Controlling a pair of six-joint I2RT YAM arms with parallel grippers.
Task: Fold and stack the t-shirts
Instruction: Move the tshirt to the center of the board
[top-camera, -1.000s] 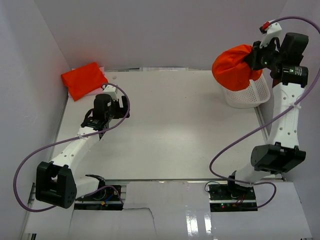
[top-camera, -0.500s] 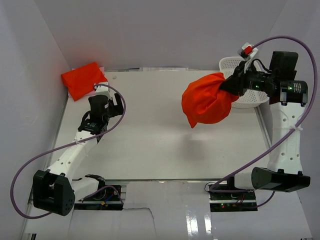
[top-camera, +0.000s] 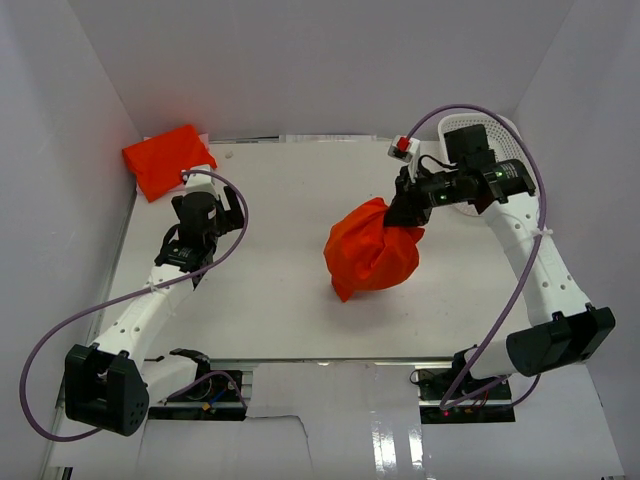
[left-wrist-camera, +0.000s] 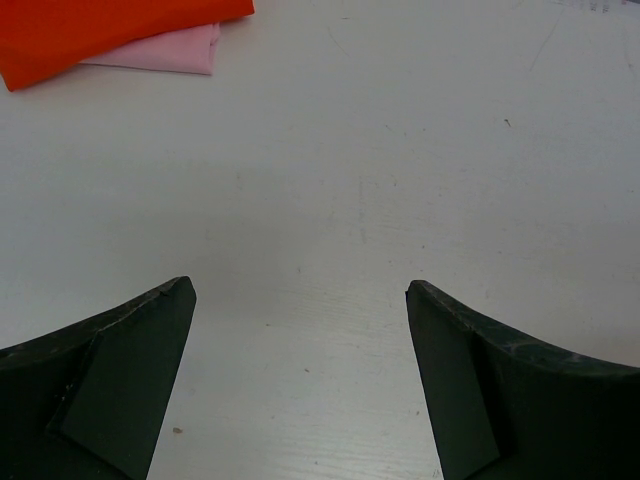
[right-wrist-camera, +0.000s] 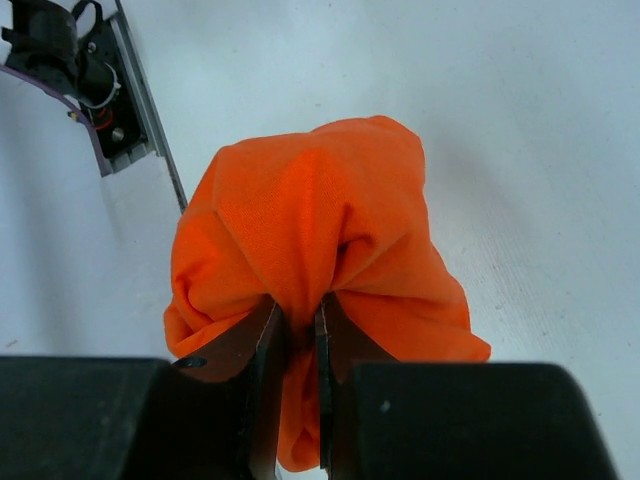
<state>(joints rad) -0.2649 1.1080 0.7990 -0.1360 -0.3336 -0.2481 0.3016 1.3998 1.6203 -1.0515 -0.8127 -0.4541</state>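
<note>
Near the middle of the tabletop (top-camera: 270, 300), the bunched t-shirt (top-camera: 368, 258) hangs from the right gripper (top-camera: 398, 212). The jaws pinch its top, and its long axis runs from them down toward the near edge. I cannot tell if its lower end touches. The left gripper (top-camera: 208, 200), its jaws spread and empty, is well apart toward the left edge. The folded t-shirt (top-camera: 168, 160) lies at the far left corner. A second ago the bundle hung over the basket (top-camera: 480, 128) at the far right corner.
</note>
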